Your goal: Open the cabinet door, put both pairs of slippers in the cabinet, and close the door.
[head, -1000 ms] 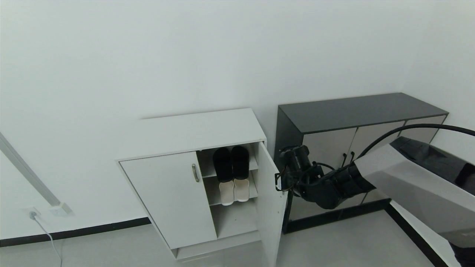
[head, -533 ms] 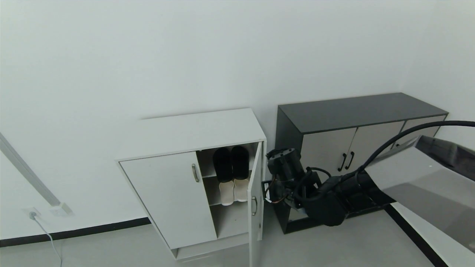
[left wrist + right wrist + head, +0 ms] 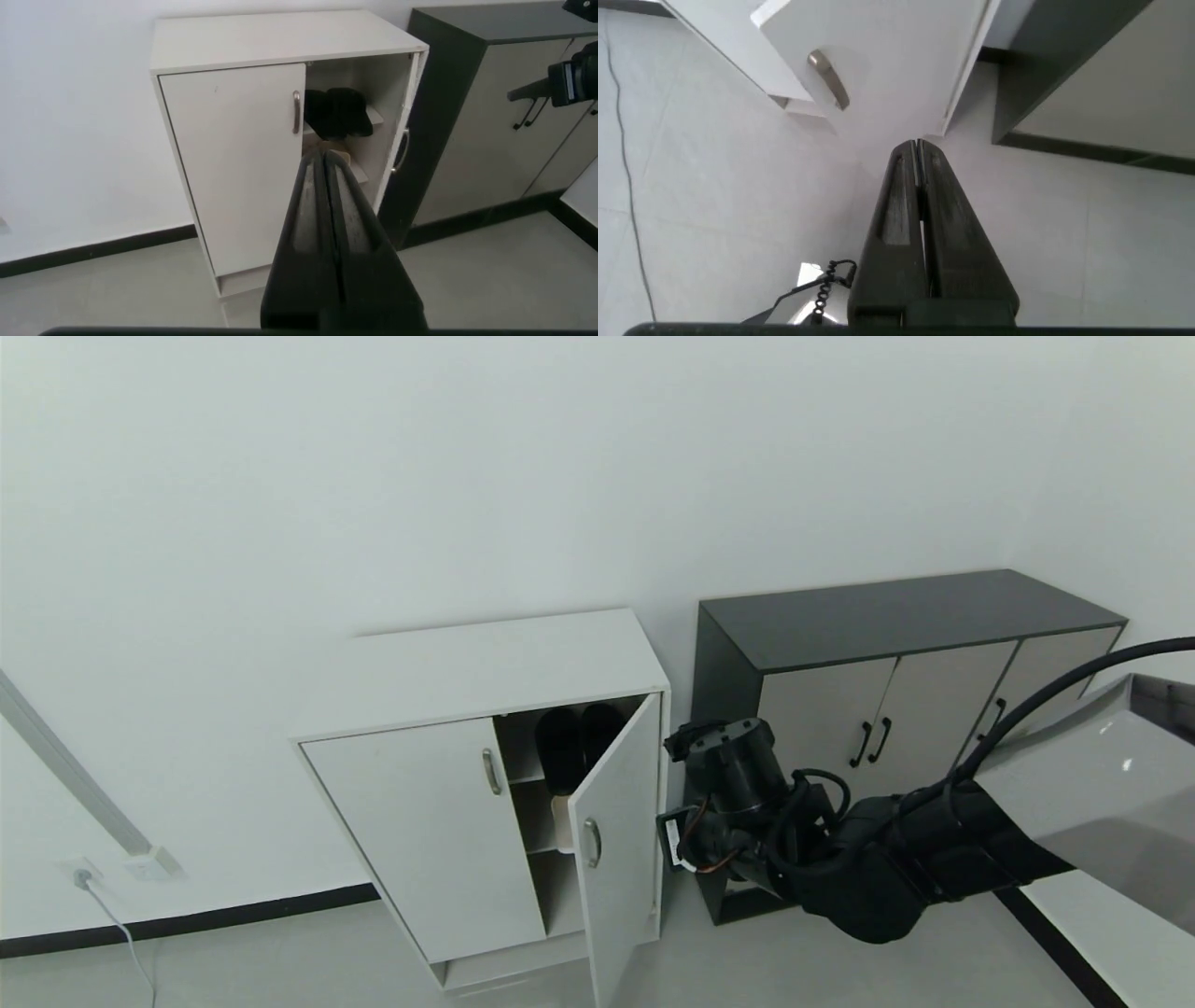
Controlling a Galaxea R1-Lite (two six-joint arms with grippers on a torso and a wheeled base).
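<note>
We find the right door (image 3: 616, 821) of the white cabinet (image 3: 485, 672) standing half open, with the black slippers (image 3: 581, 735) on the upper shelf and the pale slippers (image 3: 561, 821) one shelf below, partly hidden by that door. The right gripper (image 3: 918, 145) is empty, fingers pressed together, near the door's handle (image 3: 828, 79). The left gripper (image 3: 324, 157), likewise closed on nothing, faces the cabinet from well back.

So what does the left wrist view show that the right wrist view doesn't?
Left wrist view: the pair of black slippers on the upper shelf of the white wooden cabinet, and its closed left door. Right wrist view: a thin grey cable lying on the grey tiled floor. Both: the half-open right door's metal handle and the dark sideboard.
</note>
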